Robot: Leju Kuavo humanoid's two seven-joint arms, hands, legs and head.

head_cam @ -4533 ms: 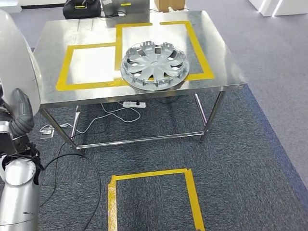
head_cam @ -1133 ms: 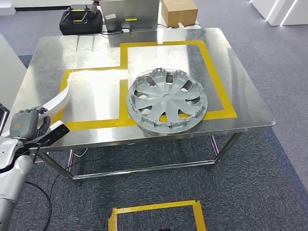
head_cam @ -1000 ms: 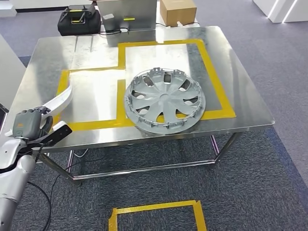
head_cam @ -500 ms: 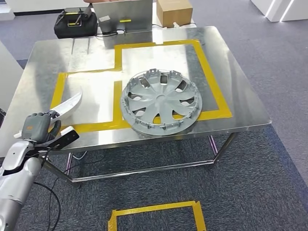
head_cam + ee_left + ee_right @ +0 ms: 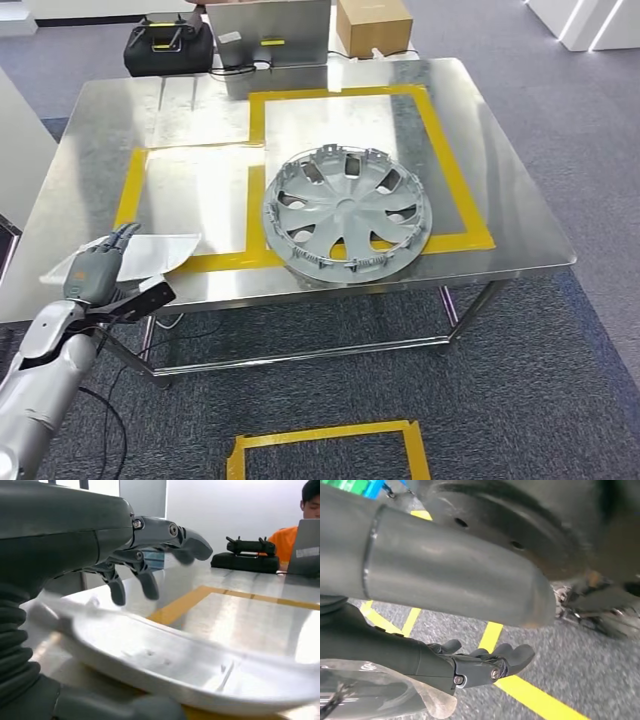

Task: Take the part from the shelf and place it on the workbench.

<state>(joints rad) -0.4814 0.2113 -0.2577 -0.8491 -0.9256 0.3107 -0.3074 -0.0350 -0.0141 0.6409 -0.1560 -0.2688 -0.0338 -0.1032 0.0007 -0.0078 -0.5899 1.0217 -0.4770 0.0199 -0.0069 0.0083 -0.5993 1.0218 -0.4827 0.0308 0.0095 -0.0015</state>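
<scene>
Since half a second ago, the white part [image 5: 128, 255] has dropped from a raised tilt to lie flat on the worktop [image 5: 498, 180] near its front left corner, beside the hubcap [image 5: 347, 212]; the left hand [image 5: 94, 272] rests over it, fingers released. Left wrist view: fingers [image 5: 151, 555] spread above the part [image 5: 181, 665]. Right wrist view: the right hand [image 5: 471, 667] hangs over carpet, fingers extended, holding nothing.

Part [image 5: 128, 256] on workbench [image 5: 498, 170] front-left, wheel cover [image 5: 347, 211] right of it, case [image 5: 167, 44] behind
</scene>
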